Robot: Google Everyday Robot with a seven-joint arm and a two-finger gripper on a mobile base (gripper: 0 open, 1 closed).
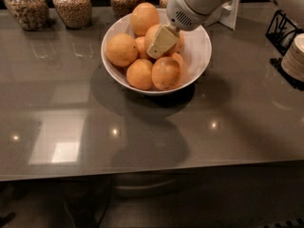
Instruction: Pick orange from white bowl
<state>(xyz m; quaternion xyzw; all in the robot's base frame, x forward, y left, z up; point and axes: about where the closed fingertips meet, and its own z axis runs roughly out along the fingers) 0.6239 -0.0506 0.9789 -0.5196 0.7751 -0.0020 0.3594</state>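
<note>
The white bowl [202, 56] stands on the grey counter at upper centre and holds several oranges. My gripper [162, 42] reaches down into it from the upper right on a white arm. Its cream tip lies against the middle orange [153, 33] near the bowl's centre. Other oranges lie around it: one at the back [144, 17], one at the left [121, 50], two at the front [139, 74] [165, 72]. The gripper covers part of the middle orange.
Several glass jars of grains [72, 6] line the back edge of the counter [142, 132]. A black wire rack [281, 30] and a stack of white plates [294, 56] stand at the right edge. A white card stand [229, 14] is behind the bowl.
</note>
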